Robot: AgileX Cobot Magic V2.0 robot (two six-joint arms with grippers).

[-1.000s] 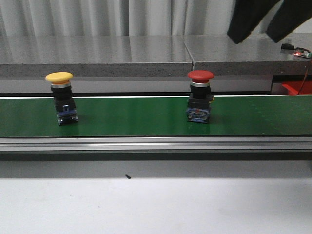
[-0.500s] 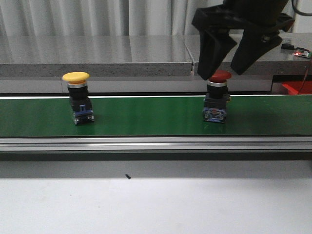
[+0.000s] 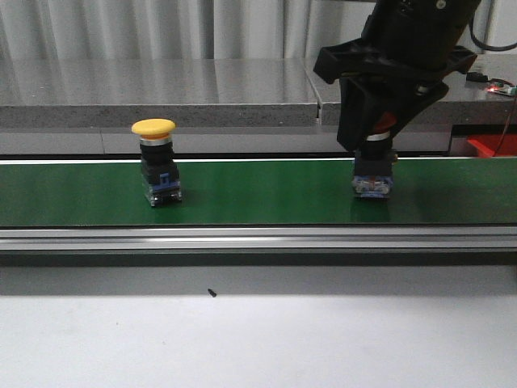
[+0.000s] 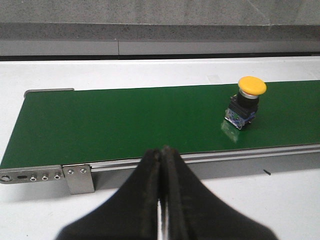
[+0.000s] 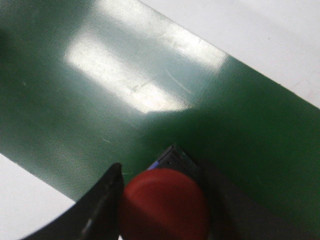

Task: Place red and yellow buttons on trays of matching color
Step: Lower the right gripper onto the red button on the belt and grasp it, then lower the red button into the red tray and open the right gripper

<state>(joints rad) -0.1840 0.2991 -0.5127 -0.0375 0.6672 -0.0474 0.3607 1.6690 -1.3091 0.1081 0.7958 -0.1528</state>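
A red button (image 3: pixel 373 174) stands upright on the green belt (image 3: pixel 258 194) at the right. My right gripper (image 3: pixel 374 144) has come down over it, one finger on each side of the red cap (image 5: pixel 165 202), pressed against it. A yellow button (image 3: pixel 153 127) stands upright on the belt further left, free of any gripper. The left wrist view shows it (image 4: pixel 252 86) well beyond my left gripper (image 4: pixel 162 151), which is shut and empty, short of the belt's near rail. The yellow tray is out of view.
A grey stone ledge (image 3: pixel 161 89) runs behind the belt and an aluminium rail (image 3: pixel 258 236) runs along its front. White tabletop (image 3: pixel 258 339) lies in front. A red shape (image 3: pixel 491 145) is cut off at the far right; I cannot tell whether it is a tray.
Both buttons rode the belt to the right. The right gripper dropped from above, open, and closed around the red button, which then travelled less than the yellow one.
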